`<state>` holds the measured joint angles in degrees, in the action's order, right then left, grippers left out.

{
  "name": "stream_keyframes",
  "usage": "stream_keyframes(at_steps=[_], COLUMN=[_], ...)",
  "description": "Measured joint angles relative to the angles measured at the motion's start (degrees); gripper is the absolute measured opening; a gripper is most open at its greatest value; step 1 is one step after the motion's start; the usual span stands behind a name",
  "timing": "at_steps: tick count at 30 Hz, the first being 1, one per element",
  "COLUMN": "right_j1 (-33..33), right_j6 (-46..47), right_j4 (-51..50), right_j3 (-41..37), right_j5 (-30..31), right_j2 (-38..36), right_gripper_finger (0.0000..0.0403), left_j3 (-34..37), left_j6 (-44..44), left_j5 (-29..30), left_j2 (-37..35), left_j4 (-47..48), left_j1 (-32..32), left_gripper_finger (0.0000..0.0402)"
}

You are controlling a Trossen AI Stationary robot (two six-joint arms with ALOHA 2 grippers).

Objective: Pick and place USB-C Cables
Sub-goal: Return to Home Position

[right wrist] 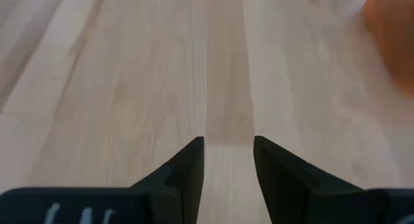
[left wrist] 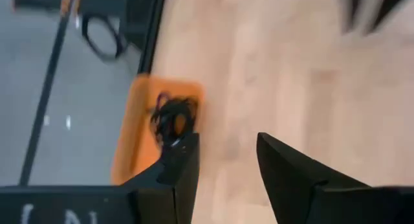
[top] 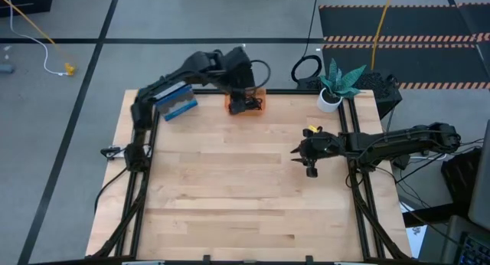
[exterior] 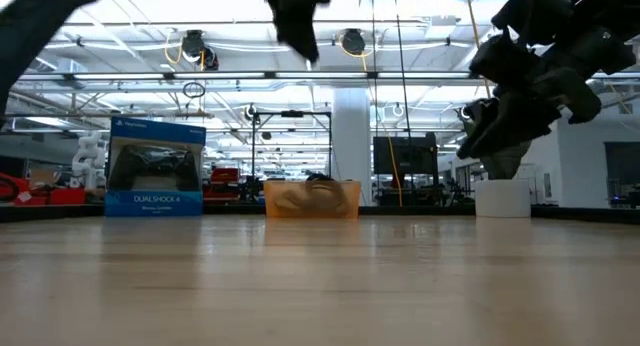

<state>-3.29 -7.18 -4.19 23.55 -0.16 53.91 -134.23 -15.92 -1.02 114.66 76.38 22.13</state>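
Black cables [left wrist: 173, 117] lie tangled inside the orange bin [left wrist: 132, 140], at the far edge of the table [top: 253, 188].

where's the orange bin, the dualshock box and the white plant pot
orange bin [exterior: 312, 204]: low view, front wall
dualshock box [exterior: 155, 171]: low view, front face
white plant pot [exterior: 500, 200]: low view, side wall

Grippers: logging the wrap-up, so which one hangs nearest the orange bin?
The left gripper, hanging right by the orange bin; the right gripper hovers much farther off.
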Motion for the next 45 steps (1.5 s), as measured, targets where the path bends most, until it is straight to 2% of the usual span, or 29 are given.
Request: stream_keyframes(at_steps=[4, 8, 14, 19, 27, 34, 39, 41, 45], right_j1=[0.0, 0.0, 0.0, 0.0, 0.0, 0.0, 0.0, 0.0, 0.0], right_j6=[-3.0, -5.1, -5.5, -2.7, 2.8, 4.4, 2.9, 1.9, -0.8], right_j4=[4.9, 9.5, 12.9, 12.8, 12.1, 9.5, 10.6, 10.7, 10.9], right_j3=[0.0, 0.0, 0.0, 0.0, 0.0, 0.1, 0.1, 0.1, 0.1], right_j5=[0.1, 0.1, 0.1, 0.1, 0.1, 0.1, 0.1, 0.1, 0.1], right_j2=[0.0, 0.0, -1.4, -4.8, -9.1, -11.8, -12.4, -12.8, -13.9], right_gripper_finger=[0.0128, 0.0128, 0.0128, 0.0128, 0.0128, 0.0128, 0.0124, 0.0116, 0.0085], left_j3=[0.0, 0.0, 0.0, 0.0, 0.0, 0.2, 9.2, 15.5, 30.3], left_j6=[0.3, 4.1, 9.8, 11.4, 14.7, 15.5, 18.8, 20.3, 21.2], left_j5=[2.8, 4.6, 8.7, 9.2, 8.6, 8.7, 11.4, 12.0, 12.2], left_j2=[-5.6, -9.6, -13.6, -16.4, -21.7, -26.4, -31.4, -34.2, -41.3], left_j4=[0.0, 0.4, 5.7, 11.7, 13.6, 13.6, 11.9, 9.3, -1.6], left_j1=[-5.2, -9.8, -15.6, -17.8, -20.0, -22.3, -24.4, -25.1, -26.2], left_gripper_finger=[0.0138, 0.0116, 0.0085, 0.0057, 0.0008, 0.0016, 0.0009, 0.0004, 0.0008])
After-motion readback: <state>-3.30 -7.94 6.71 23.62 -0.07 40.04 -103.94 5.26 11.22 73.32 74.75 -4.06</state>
